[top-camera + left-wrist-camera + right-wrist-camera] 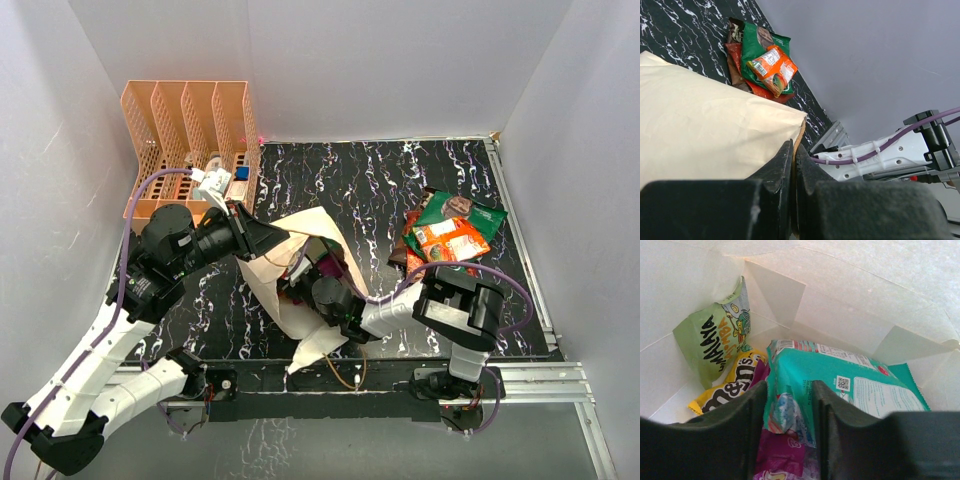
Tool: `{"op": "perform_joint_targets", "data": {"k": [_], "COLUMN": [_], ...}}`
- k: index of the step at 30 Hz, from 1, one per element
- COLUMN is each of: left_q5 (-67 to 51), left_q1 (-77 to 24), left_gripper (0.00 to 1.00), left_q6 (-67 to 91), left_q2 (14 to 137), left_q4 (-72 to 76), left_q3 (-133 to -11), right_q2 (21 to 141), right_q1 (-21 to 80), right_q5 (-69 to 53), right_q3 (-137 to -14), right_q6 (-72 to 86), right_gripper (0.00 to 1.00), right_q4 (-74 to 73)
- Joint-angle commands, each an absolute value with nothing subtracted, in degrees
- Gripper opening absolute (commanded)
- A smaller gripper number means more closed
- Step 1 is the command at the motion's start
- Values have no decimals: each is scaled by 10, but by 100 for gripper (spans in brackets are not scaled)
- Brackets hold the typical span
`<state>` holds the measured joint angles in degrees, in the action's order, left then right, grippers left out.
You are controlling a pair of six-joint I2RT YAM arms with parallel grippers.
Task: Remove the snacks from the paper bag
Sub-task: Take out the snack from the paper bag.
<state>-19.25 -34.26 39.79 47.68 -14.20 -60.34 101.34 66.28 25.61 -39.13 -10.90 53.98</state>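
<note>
Paper bag [312, 222] lies on its side mid-table on the black marbled table [380, 190], slightly left of centre, mouth toward the near right.

Left gripper [792, 148] is on the bag's left edge. Jaws are pressed together with only a sliver between them, pinching the bag's paper rim; the cream wall of the bag spreads out to the left in the left wrist view.

The right arm [455, 305] reaches from the near right into the bag's mouth. Right gripper [789, 402] is inside the bag, jaws partly apart, with the crinkled near corner of a teal packet [850, 387] sitting between the fingers [752, 410]. Cannot tell if they actually press on it.

Also in the bag:
- light green packet [715, 342], upright against the far left wall
- yellow M&M's packet [727, 390], just below it
- magenta packet [780, 452], under the teal one

Already out: a pile of snacks [450, 235] on the table, right of the bag and apart from it. It has a dark green packet [465, 212], an orange packet [452, 240] on top, and red and brown ones underneath.

Orange rack [185, 125] stands at the far left corner, with small white and blue items [225, 180] at its front.
</note>
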Motion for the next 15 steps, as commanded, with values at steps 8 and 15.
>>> {"op": "perform_joint_targets", "data": {"k": [8,15], "left_q5": [-185,-175], "left_q1": [-343,-343], "left_gripper": [0,0], "left_q6": [399,395], "left_q2": [463,463], "left_q4": [-143,-150], "left_q3": [-606,-607], "right_q2": [1031,971], "right_q1": [659,659], "right_q5": [285,237], "right_q3": [-477,-454], "right_q6": [-110,-78], "right_gripper": [40,16], "right_q4": [513,495]}}
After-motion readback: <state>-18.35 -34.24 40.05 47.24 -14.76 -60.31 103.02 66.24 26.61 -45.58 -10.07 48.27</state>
